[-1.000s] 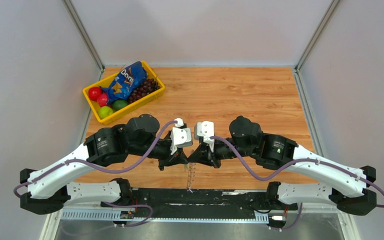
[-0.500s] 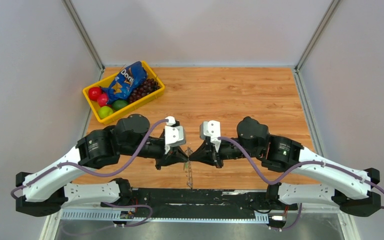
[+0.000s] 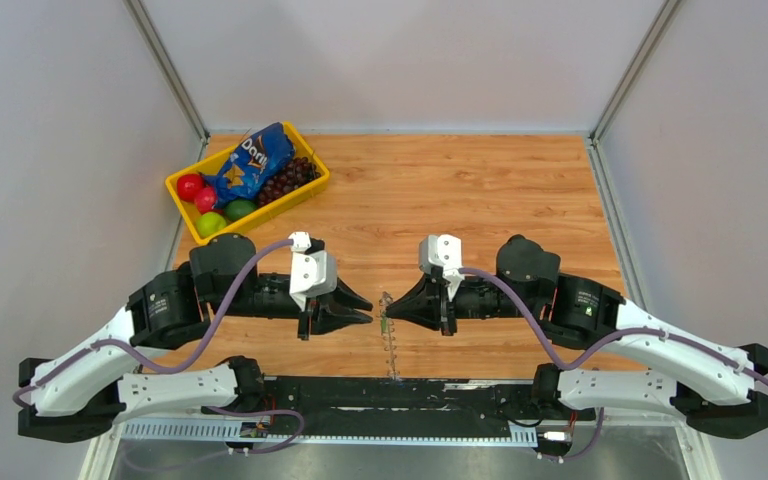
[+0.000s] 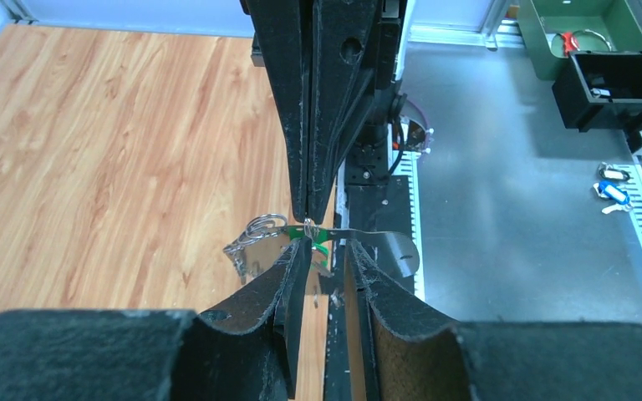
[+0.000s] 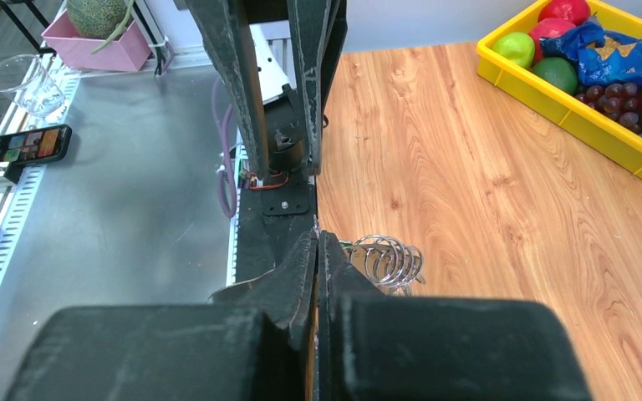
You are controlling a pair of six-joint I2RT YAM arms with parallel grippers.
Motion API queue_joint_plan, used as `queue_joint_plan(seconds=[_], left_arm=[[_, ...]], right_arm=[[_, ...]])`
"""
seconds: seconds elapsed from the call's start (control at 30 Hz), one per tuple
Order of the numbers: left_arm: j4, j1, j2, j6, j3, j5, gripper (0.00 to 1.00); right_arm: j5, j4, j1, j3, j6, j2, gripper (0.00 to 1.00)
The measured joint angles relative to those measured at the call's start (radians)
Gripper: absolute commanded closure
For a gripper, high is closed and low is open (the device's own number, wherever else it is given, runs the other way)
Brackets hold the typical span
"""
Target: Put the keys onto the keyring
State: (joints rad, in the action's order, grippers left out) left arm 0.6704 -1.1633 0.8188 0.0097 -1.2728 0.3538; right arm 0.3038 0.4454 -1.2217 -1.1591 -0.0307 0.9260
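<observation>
Top external: yellow fruit bin (image 3: pixel 272 207) well behind keyring (image 3: pixel 390 345) in right pincer (image 3: pixel 393 311).

Lighting and image quality: bright, even, diffuse overhead light.
Top view sharp; soft shadows lie on the table (image 3: pixel 480 190) under both arms (image 3: pixel 175 305). The left gripper (image 4: pixel 328 246) and right gripper (image 5: pixel 316 237) blur toward their own lenses; the steel bench (image 4: pixel 518 234) beside the fingertips shows soft sheen.
</observation>
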Motion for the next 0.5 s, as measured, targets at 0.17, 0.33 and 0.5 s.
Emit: queue_joint_plan(seconds=[0.17, 0.33, 0.5], left_arm=[[-0.021, 0.0, 0.008, 0.0, 0.017, 0.014, 0.68], [-0.025, 0.0, 0.014, 0.002, 0.029, 0.015, 0.68], [-0.031, 0.0, 0.013, 0.006, 0.031, 0.015, 0.69]], right_arm=[[-0.005, -0.01, 0.0, 0.0, 0.013, -0.012, 1.0], [-0.005, -0.021, 0.0, 0.0, 0.031, -0.016, 1.0], [-0.003, -0.029, 0.0, 0.0, 0.039, -0.018, 1.0]])
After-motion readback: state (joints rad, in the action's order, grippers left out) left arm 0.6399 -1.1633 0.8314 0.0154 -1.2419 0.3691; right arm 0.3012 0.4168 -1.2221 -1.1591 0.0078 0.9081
